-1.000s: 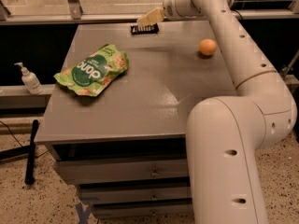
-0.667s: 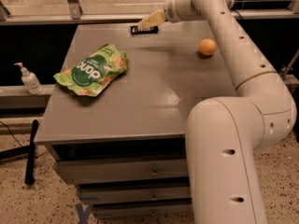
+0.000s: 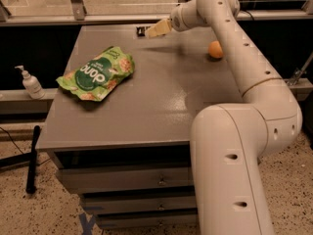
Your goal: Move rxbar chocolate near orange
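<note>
Far left, off the table: white plastic pump bottle [image 3: 30, 82], not part of the job. On the grey table top [image 3: 161, 106], the large green chip bag [image 3: 96, 73] lies at about 9 o'clock, unmoved. The small flat black-wrapped rxbar chocolate [image 3: 141, 31] lies at 12 o'clock by the far edge, where it was a second ago. My pale two-finger gripper [image 3: 150, 32] has dropped slightly and crept toward the bar. Its tip is now at the bar's 3 o'clock side. I cannot tell if it is touching, or whether it is open or closed. The small round orange [image 3: 215, 49] rests at 2 o'clock, well apart from the bar, unmoved. Judgement: approach nearly done, no lift yet, the whole carry to the fruit remains.
</note>
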You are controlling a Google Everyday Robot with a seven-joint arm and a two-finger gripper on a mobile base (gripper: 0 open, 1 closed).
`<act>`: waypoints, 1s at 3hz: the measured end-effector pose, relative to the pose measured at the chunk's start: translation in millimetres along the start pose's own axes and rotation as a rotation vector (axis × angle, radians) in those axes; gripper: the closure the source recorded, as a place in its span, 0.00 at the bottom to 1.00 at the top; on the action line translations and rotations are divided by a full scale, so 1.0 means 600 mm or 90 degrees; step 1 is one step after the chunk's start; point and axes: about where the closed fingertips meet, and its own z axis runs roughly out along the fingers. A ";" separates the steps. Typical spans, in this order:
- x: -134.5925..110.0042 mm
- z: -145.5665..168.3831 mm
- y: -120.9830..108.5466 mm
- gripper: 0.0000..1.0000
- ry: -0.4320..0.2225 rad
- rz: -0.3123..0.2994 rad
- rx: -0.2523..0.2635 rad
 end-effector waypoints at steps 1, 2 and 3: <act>0.014 0.020 0.001 0.00 0.003 0.009 -0.005; 0.022 0.040 0.006 0.00 0.002 0.015 -0.014; 0.024 0.054 0.011 0.00 -0.001 0.017 -0.021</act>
